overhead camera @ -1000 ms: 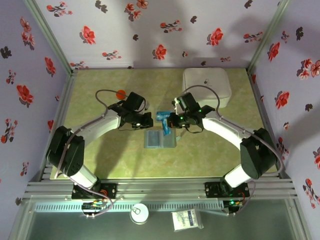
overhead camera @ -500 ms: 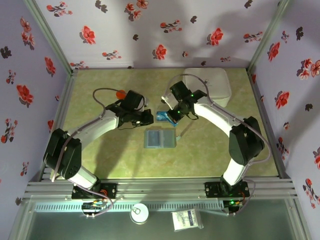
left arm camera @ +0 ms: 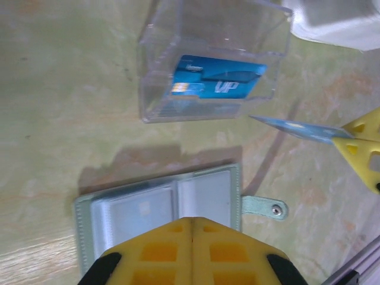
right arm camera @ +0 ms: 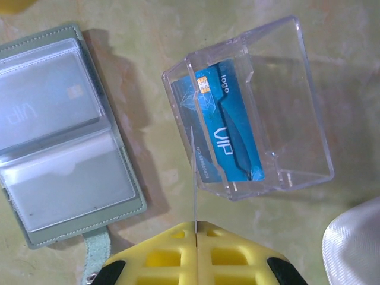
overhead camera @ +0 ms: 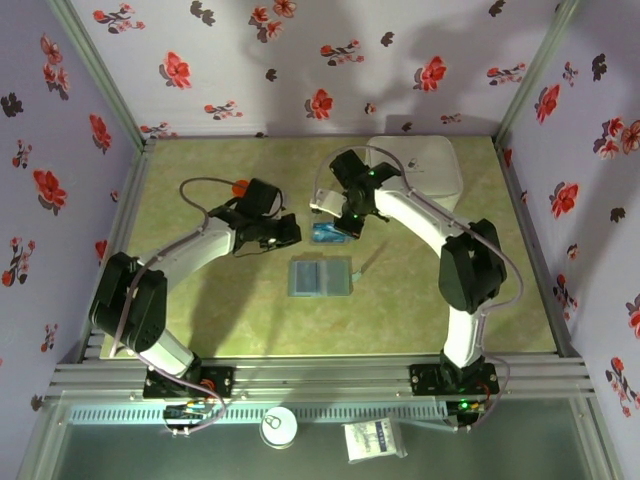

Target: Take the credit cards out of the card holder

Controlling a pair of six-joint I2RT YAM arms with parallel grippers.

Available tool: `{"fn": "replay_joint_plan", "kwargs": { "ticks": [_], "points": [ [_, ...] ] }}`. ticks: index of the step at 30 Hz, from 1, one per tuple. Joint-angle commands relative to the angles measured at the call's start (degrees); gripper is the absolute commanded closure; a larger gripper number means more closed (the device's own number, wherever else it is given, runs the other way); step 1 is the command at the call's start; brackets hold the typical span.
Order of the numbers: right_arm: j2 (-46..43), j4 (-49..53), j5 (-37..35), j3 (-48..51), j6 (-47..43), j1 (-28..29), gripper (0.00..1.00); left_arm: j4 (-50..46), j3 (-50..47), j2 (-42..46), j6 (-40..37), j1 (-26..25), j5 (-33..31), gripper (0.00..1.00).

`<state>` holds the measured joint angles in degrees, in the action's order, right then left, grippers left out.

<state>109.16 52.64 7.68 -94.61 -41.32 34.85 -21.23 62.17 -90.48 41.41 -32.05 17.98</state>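
My right pincer is pressed together on a thin blue card. From my right wrist I see that card edge-on, as a fine line running out from between the yellow fingers. From my left wrist it shows as a pale blue sliver whose tip comes close to the corner of the clear plastic box; I cannot tell whether it touches.

That box lies on the green table, just beside the white case. Inside it rests a blue VIP card, face up.

The card holder lies open and flat on the table, near the box but apart from it, its snap tab sticking out to one side. Through one clear sleeve I make out a pale card with a chip; the other sleeve looks bare.

My left pincer is closed with nothing between its fingers, and it hangs above the card holder.
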Motion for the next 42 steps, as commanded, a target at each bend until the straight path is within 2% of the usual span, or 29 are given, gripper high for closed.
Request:
{"fn": "replay_joint_plan", "kwargs": {
  "ticks": [1, 9, 15, 23, 36, 42],
  "points": [
    [3.04, 5.00, 1.99, -5.09, -4.11, -0.31, 1.00, -1.02, -2.81, 2.96, 0.82, 1.60, -0.24, 0.97],
    [12.26, 11.46, 3.30, -18.35, -6.61, -0.23, 1.00, -1.20, -5.52, 6.16, 1.72, 3.58, -0.22, 0.85],
    [16.70, 13.58, 2.77, -24.64, -8.08, -0.31, 1.00, -0.67, -6.44, 7.20, 2.50, 4.58, -0.25, 0.84],
    [20.34, 15.69, 2.24, -28.62, -9.39, -0.24, 1.00, -0.34, -7.23, 7.46, 2.97, 4.74, -0.23, 0.85],
    [22.23, 16.31, 2.42, -27.92, -10.14, -0.31, 1.00, -0.66, -7.16, 6.11, 3.36, 5.34, 0.04, 0.86],
    [21.44, 14.97, -0.12, -27.83, -8.07, -0.34, 0.82, -1.41, -7.14, 5.79, 3.23, 5.33, 0.11, 0.86]
  ]
}}
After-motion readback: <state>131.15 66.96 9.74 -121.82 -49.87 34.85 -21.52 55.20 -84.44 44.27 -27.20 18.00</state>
